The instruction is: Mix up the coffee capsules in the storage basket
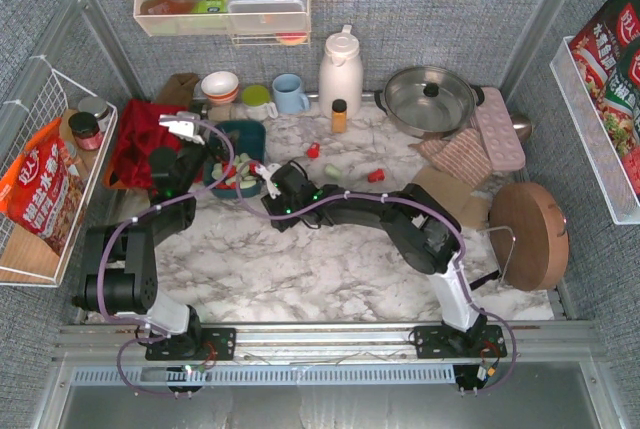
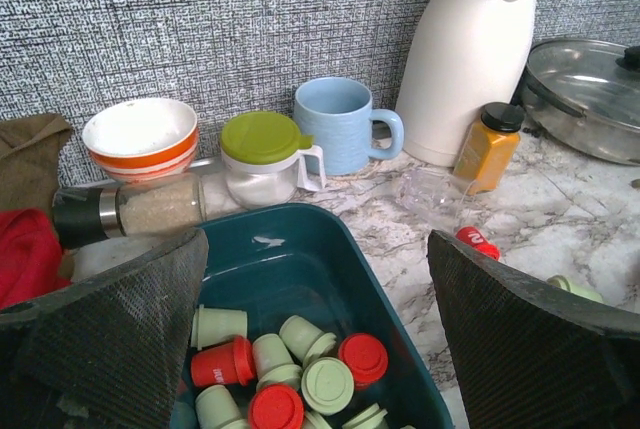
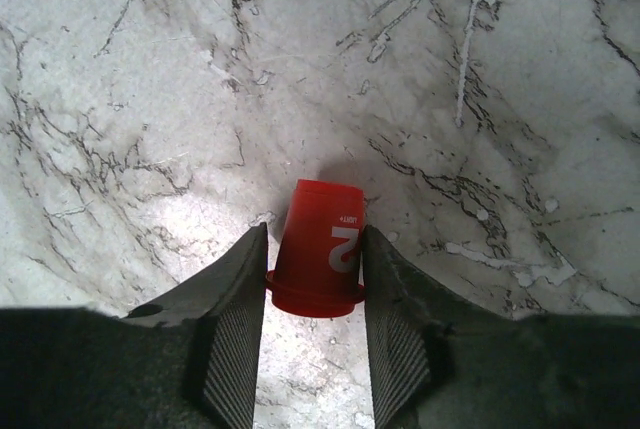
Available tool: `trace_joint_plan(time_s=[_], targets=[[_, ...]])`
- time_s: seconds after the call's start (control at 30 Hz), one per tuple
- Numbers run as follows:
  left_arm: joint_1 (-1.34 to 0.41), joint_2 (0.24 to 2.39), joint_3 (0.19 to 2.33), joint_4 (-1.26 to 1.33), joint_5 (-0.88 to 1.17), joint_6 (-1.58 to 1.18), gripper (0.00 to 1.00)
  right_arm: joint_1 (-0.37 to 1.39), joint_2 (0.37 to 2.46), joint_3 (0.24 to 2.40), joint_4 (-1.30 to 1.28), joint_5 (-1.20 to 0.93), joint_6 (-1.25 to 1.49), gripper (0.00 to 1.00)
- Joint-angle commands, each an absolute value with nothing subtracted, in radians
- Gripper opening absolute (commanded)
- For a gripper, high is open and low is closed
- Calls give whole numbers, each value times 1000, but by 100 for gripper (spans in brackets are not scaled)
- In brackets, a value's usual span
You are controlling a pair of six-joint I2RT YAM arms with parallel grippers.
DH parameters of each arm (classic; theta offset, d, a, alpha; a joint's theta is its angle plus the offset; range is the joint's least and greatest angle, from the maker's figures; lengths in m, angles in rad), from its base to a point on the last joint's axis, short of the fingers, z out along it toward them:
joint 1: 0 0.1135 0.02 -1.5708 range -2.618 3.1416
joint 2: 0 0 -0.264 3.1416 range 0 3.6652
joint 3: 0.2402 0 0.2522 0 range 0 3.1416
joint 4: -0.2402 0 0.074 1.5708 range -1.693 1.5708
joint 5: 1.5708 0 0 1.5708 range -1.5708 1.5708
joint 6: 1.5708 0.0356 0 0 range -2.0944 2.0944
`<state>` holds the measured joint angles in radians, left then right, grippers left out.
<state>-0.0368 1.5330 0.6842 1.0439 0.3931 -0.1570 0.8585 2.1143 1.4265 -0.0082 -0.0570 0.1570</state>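
The dark teal storage basket (image 1: 247, 133) sits at the back left of the marble table. In the left wrist view the basket (image 2: 262, 265) holds several red and mint green coffee capsules (image 2: 326, 383) jumbled at its near end. My left gripper (image 2: 316, 239) is open and empty, its fingers spread wide over the basket; in the top view it (image 1: 207, 165) is at the basket's left side. My right gripper (image 3: 315, 230) is shut on a red capsule (image 3: 318, 249) marked "2", held over bare marble. In the top view it (image 1: 254, 171) is at the basket's near right edge.
Loose capsules lie right of the basket: red (image 1: 313, 150), green (image 1: 332, 170), red (image 1: 376, 175). Behind stand an amber bottle (image 1: 339, 115), white thermos (image 1: 340, 71), blue mug (image 1: 290, 93), green-lidded jar (image 2: 262, 157), bowl (image 2: 140, 136) and steel pot (image 1: 430, 99). A red cloth (image 1: 135, 139) lies left.
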Motion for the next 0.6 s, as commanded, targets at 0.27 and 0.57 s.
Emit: trace_joint_plan(time_s=[0.27, 0.57], targets=[[-90, 1526, 667, 1115, 566, -64, 99, 843, 1931, 1365, -56, 2, 183, 32], [-201, 1521, 602, 1275, 890, 89, 99, 718, 1542, 1084, 126, -11, 317, 32]])
